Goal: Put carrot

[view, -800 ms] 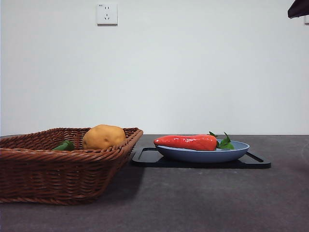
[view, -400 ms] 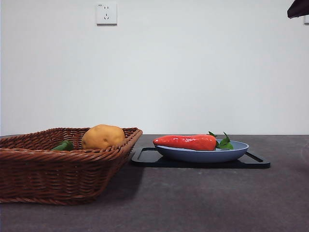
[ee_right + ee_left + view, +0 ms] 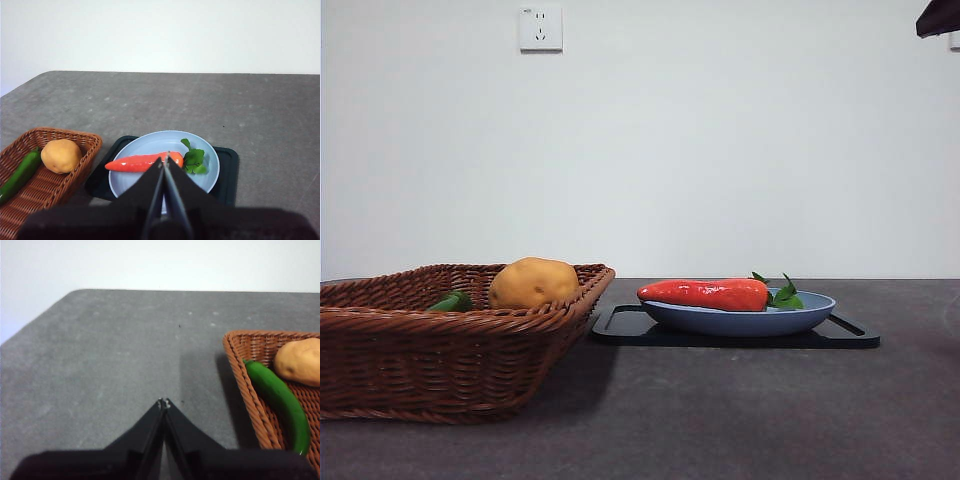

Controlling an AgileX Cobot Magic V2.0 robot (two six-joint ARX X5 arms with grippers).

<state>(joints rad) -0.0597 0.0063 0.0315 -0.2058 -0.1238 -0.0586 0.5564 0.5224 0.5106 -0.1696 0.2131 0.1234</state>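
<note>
I see the carrot (image 3: 142, 162) lying on the blue plate (image 3: 207, 172), below my right hand (image 3: 164, 161), whose jaws are together, empty.

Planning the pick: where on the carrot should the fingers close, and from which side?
Grip the carrot around its thicker middle, coming from above with fingers across its length. It lies flat on the blue plate, whose rim likely blocks a low side approach.

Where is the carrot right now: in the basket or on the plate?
On the plate. The carrot lies on its side across the blue plate, leaves inside the rim; the basket holds only the potato and a green vegetable.
</note>
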